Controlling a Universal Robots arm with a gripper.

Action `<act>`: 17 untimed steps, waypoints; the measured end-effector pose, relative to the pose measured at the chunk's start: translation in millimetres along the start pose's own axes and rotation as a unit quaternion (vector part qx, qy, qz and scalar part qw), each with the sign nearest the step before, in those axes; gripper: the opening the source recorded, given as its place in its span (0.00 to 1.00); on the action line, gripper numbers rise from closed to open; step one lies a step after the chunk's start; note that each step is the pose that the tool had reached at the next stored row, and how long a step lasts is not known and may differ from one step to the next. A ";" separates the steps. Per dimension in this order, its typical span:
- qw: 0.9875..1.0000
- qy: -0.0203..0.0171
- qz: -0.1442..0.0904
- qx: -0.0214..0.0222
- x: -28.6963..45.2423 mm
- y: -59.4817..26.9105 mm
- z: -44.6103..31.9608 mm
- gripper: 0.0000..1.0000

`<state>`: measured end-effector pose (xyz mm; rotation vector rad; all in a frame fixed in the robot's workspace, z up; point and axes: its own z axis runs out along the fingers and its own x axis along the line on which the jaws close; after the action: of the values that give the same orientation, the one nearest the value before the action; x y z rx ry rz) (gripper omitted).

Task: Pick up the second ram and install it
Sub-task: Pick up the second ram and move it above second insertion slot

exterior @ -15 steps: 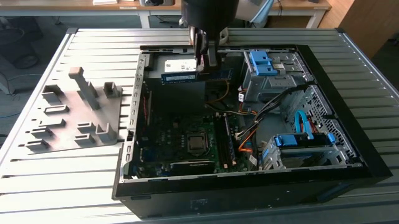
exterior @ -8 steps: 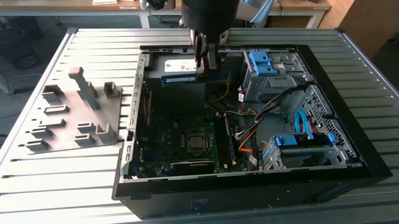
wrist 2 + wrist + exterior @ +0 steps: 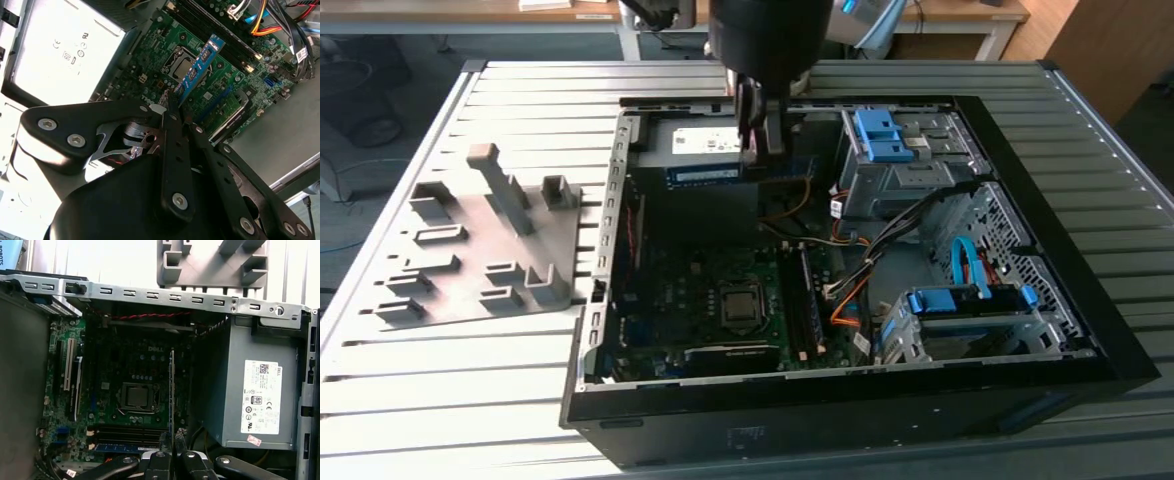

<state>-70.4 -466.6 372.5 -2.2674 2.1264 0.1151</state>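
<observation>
Black two-finger gripper (image 3: 762, 152) pinching long flat blue memory stick (image 3: 200, 65) | judged light, stiff, fragile | hold flat faces, avoid contacts

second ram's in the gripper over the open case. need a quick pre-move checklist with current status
1. Grip on second ram: ok, gripper shut on it.
2. Ram seated: not ok, held in the air above the motherboard.
3. Ram lined up with memory slots: not ok, it lies crosswise to them.
4. Orange cables clear of slots: cannot tell, they run close beside them.
5. Grey fixture out of the way: ok, on the table outside the case.
</observation>
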 end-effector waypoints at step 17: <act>1.000 0.000 0.000 -0.001 12.6 -16.8 16.4 0.14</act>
<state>-53.4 -476.8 354.8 -2.2681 2.1272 0.1169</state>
